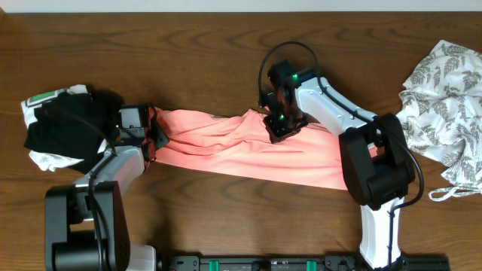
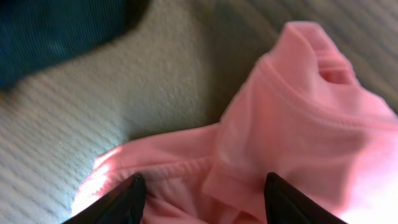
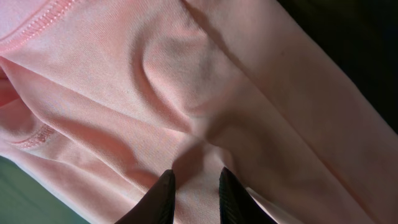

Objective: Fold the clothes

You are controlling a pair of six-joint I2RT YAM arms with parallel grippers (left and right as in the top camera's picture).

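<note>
Right gripper (image 3: 196, 177) is part open over the salmon-pink T-shirt (image 3: 205, 81) near its far edge; left gripper (image 2: 205, 180), jaws wide apart, straddles the shirt's left end.

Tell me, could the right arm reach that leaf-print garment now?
Probably yes: the leaf-print garment lies uncovered beside that arm, and its end effector is empty over the pink T-shirt.
</note>
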